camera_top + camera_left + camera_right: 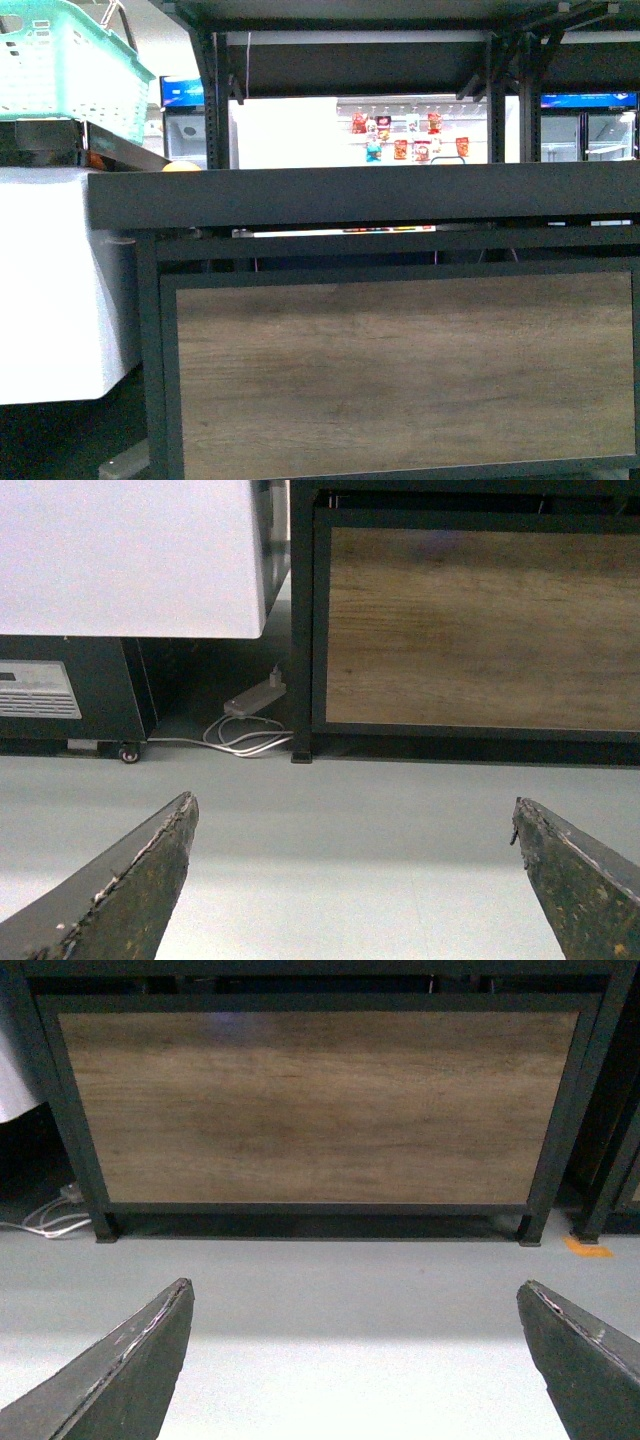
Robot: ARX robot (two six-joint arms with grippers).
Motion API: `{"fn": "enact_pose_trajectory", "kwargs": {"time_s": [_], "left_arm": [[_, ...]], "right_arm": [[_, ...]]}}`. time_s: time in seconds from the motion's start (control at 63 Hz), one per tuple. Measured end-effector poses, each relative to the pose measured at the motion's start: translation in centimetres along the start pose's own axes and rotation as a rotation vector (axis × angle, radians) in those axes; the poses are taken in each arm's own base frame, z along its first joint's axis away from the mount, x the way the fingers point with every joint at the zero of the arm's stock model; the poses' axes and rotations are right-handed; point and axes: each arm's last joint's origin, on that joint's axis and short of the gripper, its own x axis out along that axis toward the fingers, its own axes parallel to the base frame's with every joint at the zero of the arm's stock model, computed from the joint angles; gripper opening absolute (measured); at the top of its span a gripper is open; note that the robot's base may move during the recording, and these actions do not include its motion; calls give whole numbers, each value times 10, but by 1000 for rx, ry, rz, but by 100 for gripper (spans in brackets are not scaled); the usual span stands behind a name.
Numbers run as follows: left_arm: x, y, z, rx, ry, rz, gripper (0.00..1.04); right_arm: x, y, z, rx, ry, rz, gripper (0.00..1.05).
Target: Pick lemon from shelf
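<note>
Lemon, the bright yellow roundish fruit, is not surely in sight. Only a yellow-orange sliver of fruit (181, 166) peeks over the tray lip at ten o'clock in the front view, and I cannot tell which fruit it is. Nearest, the left tool (352, 800) and right tool (355, 1283) hang released, jaws wide apart, low over the grey floor (330, 1290). Beyond stands the black metal-framed shelf (400, 195) with its wood-grain lower panel (400, 370). I judge that a tool rising from so low may strike the thick front edge. It may also close on the wrong fruit, since the tray shows edge-on.
</note>
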Motion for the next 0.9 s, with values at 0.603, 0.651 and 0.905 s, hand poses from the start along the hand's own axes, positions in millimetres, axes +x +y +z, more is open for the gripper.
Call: {"fn": "enact_pose_trajectory", "kwargs": {"time_s": [0.603,0.651,0.905], "left_arm": [[0,0,0,0,0,0,97],[0,0,0,0,0,0,97],[0,0,0,0,0,0,97]], "right_arm": [[0,0,0,0,0,0,97],[0,0,0,0,0,0,97],[0,0,0,0,0,0,97]]}}
